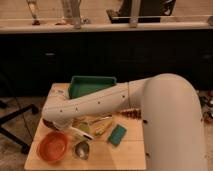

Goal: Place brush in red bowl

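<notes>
Most of the right half of the frame is filled by the white, rounded robot arm [150, 105], which is stretched leftward over a light wooden table [135, 150]. Behind it, a long run of dark cabinet fronts [100, 55] is seen under a pale countertop [100, 27]. A green rectangular plastic tray [91, 85] is set at the table's far edge. The round, shallow orange-red plastic bowl [52, 146] is found at lower left. The gripper [62, 124] is placed just above that bowl in the frame; whether it is apart or clamped cannot be told. A green rectangular sponge [117, 135] is laid right of centre. The slim white-handled brush [81, 133] is seen slanting beside the gripper, right of the bowl and outside it. A small metal cup [81, 149] is stood just right of the bowl.
</notes>
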{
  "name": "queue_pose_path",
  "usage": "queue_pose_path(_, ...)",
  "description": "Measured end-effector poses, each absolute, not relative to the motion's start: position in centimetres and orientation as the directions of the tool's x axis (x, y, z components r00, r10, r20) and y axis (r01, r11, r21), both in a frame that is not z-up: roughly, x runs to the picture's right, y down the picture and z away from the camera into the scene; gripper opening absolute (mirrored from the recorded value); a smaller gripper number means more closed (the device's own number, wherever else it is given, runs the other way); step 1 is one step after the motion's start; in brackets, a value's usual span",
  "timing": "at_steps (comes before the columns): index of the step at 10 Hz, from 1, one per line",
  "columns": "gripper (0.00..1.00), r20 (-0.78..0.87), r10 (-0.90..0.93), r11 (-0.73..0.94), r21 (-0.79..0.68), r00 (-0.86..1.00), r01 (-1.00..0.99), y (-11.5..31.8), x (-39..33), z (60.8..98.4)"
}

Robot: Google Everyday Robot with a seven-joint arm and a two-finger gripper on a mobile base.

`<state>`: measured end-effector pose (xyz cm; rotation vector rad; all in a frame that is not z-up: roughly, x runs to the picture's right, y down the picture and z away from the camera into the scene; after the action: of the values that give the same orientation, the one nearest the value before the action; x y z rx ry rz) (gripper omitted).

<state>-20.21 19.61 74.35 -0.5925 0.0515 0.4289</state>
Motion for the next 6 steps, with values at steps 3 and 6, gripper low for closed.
queue_pose_path(3, 0.0, -0.118, 0.289, 0.772, -0.559, 0.95, -0.304, 19.8, -21.5, 73.5)
queue_pose_path(6, 0.0, -0.092, 0.241, 0.774, -0.582, 0.966, -0.249, 20.1, -22.8, 73.1)
